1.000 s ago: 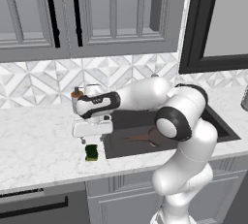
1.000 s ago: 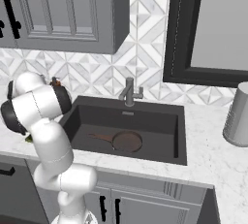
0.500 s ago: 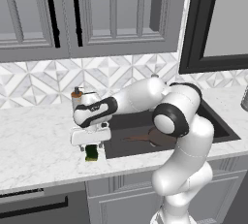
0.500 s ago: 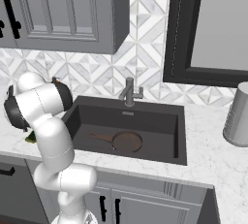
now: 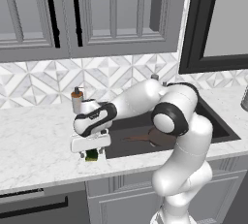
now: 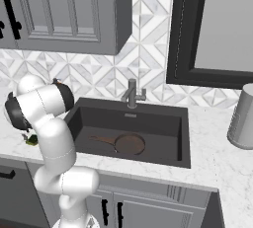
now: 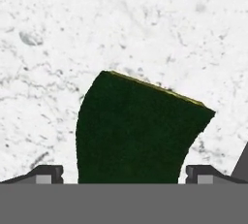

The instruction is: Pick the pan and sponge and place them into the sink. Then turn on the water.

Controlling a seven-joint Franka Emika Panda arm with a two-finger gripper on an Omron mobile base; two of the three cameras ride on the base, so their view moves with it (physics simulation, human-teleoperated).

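On the counter (image 5: 34,145) left of the sink (image 6: 180,135), the sponge (image 7: 133,131) lies flat, green side up, a sliver of yellow showing along its far edge. The gripper (image 5: 90,153) stands right over it, jaws spread as wide as they go, one tip on each side in the hand view; it holds nothing yet, and I cannot tell whether the tips touch the sponge. The pan (image 6: 127,143) already lies in the sink, handle pointing left. The risk, as I judge it: the sponge sits skewed between the tips (not square to them), so closing could twist it or pinch one corner, and a soft sponge may slip free on the lift.
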